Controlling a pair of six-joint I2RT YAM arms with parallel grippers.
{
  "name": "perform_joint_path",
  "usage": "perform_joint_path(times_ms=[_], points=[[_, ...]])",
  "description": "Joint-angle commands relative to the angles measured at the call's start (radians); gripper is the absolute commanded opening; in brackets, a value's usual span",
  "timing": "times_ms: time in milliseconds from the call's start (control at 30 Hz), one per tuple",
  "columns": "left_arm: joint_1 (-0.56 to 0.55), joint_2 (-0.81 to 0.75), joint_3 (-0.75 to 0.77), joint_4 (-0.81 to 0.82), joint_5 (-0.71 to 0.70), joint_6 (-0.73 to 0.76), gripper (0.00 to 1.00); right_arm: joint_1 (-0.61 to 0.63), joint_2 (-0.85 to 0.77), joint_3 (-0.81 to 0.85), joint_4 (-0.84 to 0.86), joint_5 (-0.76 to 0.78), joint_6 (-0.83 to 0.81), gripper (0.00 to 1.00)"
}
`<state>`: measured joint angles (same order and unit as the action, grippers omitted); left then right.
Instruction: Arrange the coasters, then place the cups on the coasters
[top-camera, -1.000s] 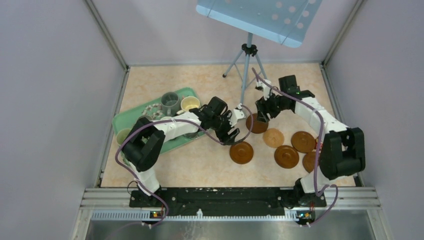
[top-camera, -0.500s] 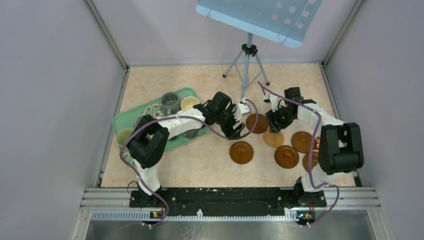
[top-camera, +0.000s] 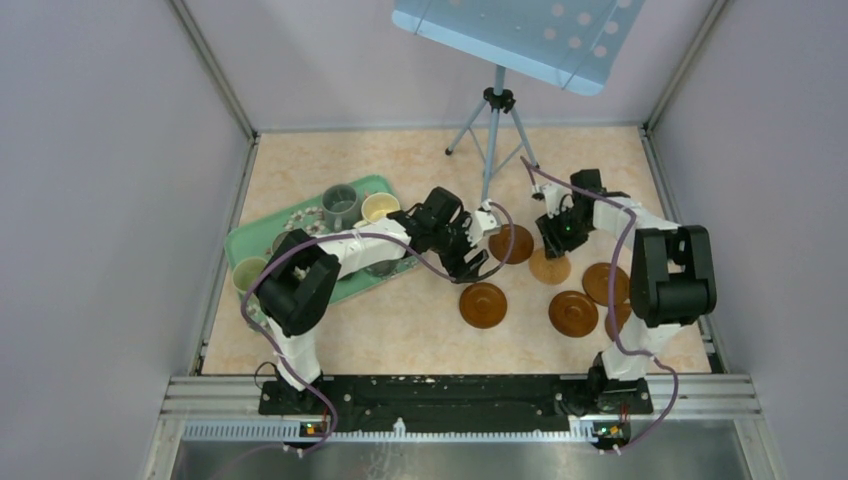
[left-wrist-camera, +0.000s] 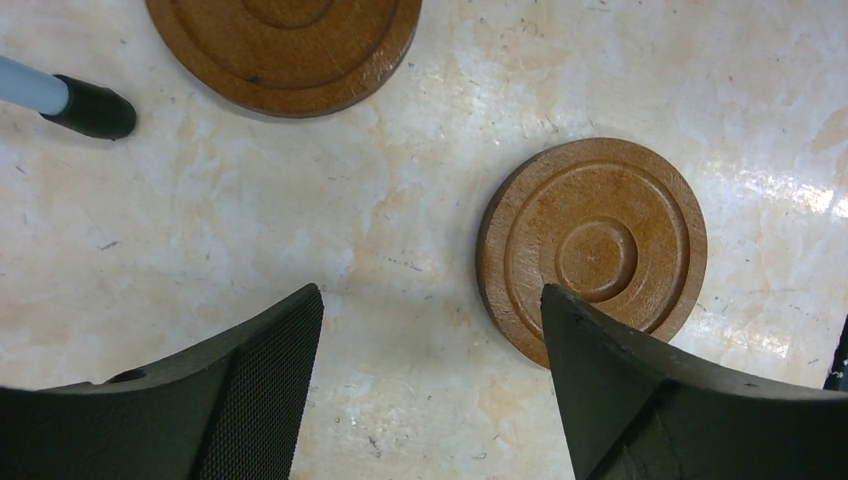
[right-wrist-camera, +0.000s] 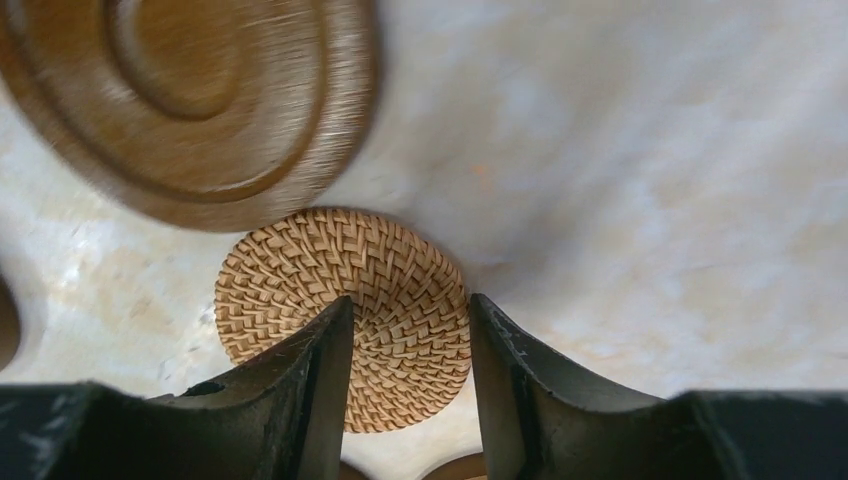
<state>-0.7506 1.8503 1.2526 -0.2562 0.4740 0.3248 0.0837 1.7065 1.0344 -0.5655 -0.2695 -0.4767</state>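
Several round brown coasters lie right of centre: one (top-camera: 511, 243) by the tripod, one (top-camera: 483, 305) nearer, others (top-camera: 573, 313) (top-camera: 603, 283) further right. A pale woven coaster (top-camera: 549, 267) (right-wrist-camera: 330, 290) lies flat among them. My right gripper (top-camera: 552, 243) (right-wrist-camera: 410, 300) presses on its back part, jaws partly apart, sliding it over the table. My left gripper (top-camera: 478, 265) (left-wrist-camera: 430, 300) is open over bare table, its right finger overlapping a brown coaster (left-wrist-camera: 592, 240); another brown coaster (left-wrist-camera: 285, 40) lies beyond. The cups, among them a grey one (top-camera: 341, 203), a cream one (top-camera: 380, 207) and a pale green one (top-camera: 247, 272), stand on the tray.
The green tray (top-camera: 250, 240) sits at the left, partly under my left arm. A tripod (top-camera: 497, 100) stands at the back, one foot (left-wrist-camera: 90, 108) beside the far coaster. Enclosure walls ring the table.
My right gripper came right and nearer, from the dark coaster onto the woven one, its jaws narrowing. My left gripper shifted slightly right and opened wider.
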Motion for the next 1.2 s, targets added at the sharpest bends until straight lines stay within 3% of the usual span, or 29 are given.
perform_joint_path(times_ms=[0,467,800,1167], points=[[-0.003,-0.036,-0.02,0.027,0.0,0.009,0.86,-0.06,0.103,0.099,0.126,0.111,-0.002,0.43],[0.008,-0.009,-0.023,0.032,0.007,0.021,0.87,-0.077,0.323,0.372,0.132,0.129,0.032,0.43],[0.008,-0.008,-0.033,0.035,0.002,0.029,0.89,-0.08,0.364,0.447,0.141,0.185,0.038,0.43],[0.008,-0.027,-0.035,0.026,-0.013,0.02,0.92,-0.079,0.343,0.491,0.122,0.12,0.064,0.43]])
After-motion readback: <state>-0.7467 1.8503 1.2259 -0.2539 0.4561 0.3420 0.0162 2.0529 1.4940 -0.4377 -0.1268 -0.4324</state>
